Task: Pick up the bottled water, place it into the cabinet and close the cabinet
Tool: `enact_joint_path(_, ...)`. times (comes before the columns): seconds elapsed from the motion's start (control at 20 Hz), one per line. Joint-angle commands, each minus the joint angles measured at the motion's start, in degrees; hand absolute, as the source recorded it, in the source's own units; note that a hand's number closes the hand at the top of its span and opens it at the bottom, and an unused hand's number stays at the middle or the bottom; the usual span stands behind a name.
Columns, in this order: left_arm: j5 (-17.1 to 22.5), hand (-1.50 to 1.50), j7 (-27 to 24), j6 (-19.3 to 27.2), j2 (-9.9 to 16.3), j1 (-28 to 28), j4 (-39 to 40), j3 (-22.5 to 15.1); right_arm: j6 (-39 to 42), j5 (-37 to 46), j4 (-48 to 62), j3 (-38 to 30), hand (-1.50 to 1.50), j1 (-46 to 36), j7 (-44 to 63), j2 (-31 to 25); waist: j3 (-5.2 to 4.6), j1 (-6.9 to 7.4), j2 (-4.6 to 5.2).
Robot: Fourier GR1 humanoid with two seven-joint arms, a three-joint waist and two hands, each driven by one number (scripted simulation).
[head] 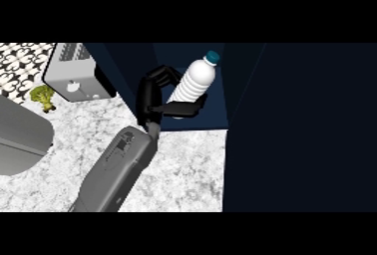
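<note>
1. Holding the bottled water point(193, 82) right now: your hand point(163, 99), on the forearm coming up from the near edge, has its fingers and thumb curled round the bottle's lower half. From this view alone you can't tell which hand it is; no second hand shows.
2. Pick-up looks done. The bottle, blue cap toward the far side and tilted to the right, sits inside the open cabinet point(213, 122), in front of its dark blue interior.
3. Whether its base already rests on the cabinet floor you cannot tell, so count the placing as under way, not finished.
4. Left for you: let go, pull the hand clear, then swing the cabinet door point(302, 129) shut; that is judged to be the big dark panel on the right.
5. Around you: a toaster point(76, 72) at far left on the marble counter point(184, 174), a piece of broccoli point(43, 97) just near of it, a grey curved object point(22, 137) at the left edge.
6. Nothing stands between hand and cabinet; the door's path looks unobstructed once the forearm withdraws.
</note>
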Motion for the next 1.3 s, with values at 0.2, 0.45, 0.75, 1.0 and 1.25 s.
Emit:
enact_joint_path(0.2,-1.7,1.5,-0.8,-1.1,-0.3,-21.2,25.2,4.4,0.8,-0.2,-1.5,1.8,-1.5,1.0,1.4,-1.1,0.02,-2.25,1.24)
enact_joint_path(0.45,-2.3,1.5,-11.0,-2.7,0.3,-22.2,36.3,9.0,-1.3,0.8,-0.1,1.8,-1.5,-0.6,0.4,1.1,-0.02,-1.93,1.59)
enact_joint_path(0.75,-5.0,1.5,-12.5,0.4,1.0,-27.1,45.4,9.6,-0.2,-0.5,1.4,0.1,-1.5,-2.2,1.0,-0.2,0.01,-1.9,1.65)
enact_joint_path(1.0,-8.3,1.5,-14.6,7.2,1.0,-27.6,50.3,8.3,0.4,1.0,1.1,2.6,-1.5,-1.4,0.3,-0.2,0.01,-2.41,1.7)
enact_joint_path(1.25,-8.1,-1.5,-17.6,7.5,2.3,-26.3,52.4,9.6,-0.4,0.1,0.6,1.4,-1.5,-1.8,1.1,0.0,-0.03,-1.97,1.68)
